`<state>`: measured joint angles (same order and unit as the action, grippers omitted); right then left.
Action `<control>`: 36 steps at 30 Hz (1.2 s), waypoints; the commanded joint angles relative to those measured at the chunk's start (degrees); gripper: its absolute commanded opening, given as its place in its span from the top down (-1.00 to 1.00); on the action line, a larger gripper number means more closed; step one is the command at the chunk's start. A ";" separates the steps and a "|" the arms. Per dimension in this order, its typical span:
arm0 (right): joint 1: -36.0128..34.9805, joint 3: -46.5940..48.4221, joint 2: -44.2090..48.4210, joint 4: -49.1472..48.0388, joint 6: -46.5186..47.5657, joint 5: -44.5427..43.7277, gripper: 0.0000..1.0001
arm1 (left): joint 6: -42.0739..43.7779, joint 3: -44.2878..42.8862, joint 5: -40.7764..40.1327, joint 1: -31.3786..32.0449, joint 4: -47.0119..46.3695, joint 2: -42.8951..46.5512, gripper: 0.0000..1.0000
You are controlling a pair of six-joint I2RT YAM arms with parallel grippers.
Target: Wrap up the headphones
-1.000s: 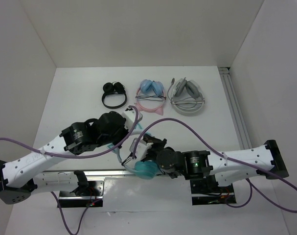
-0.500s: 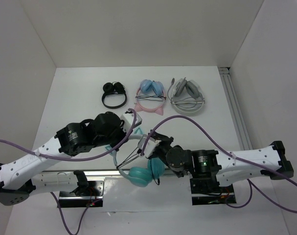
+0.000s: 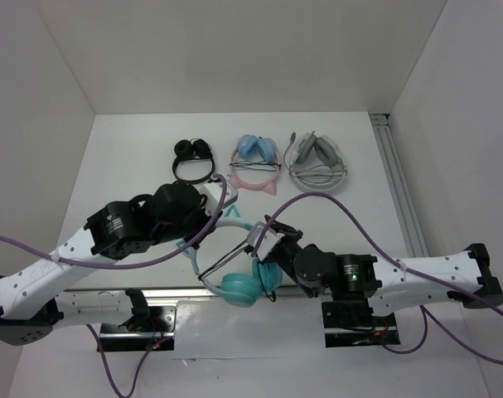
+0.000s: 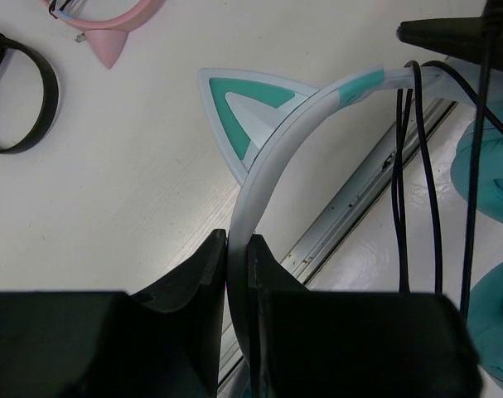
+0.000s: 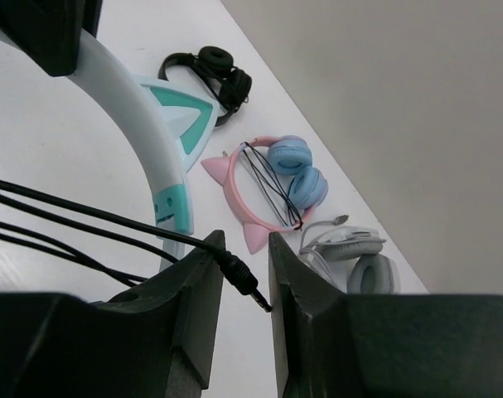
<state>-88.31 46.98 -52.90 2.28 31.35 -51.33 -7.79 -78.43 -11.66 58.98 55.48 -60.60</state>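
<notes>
Bright, even light from above. White tabletop (image 3: 127, 166) and grey walls (image 3: 234, 58) not blown out in top view. Shadows soft and short, pooled under the left arm (image 3: 69, 265). Wrist views: jaws close to the lens, black, underexposed, detail lost, slightly soft. Left wrist: headphones (image 4: 272, 157) band sharp. Right wrist: far wall flat grey.
</notes>
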 commanded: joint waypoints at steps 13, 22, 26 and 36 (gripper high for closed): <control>9.82 -1.63 -0.97 -5.80 -0.77 -3.60 -0.02 | -0.21 -5.76 0.15 0.52 5.86 0.92 1.00; 14.92 -2.68 -2.03 -7.65 -1.47 -0.17 -0.17 | -2.05 -8.14 -5.65 0.52 8.85 -1.53 1.00; 17.73 -3.21 -3.25 -10.72 -2.17 -0.17 -0.22 | -2.67 -8.14 -8.28 0.52 9.38 -2.59 1.00; 26.08 5.48 -10.46 -3.00 -18.94 1.05 -0.48 | -6.44 -2.18 -10.31 -2.98 4.82 -0.58 1.00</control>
<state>-64.29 46.87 -63.90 -2.11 21.37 -50.22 -10.57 -82.00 -20.49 58.30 65.58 -63.61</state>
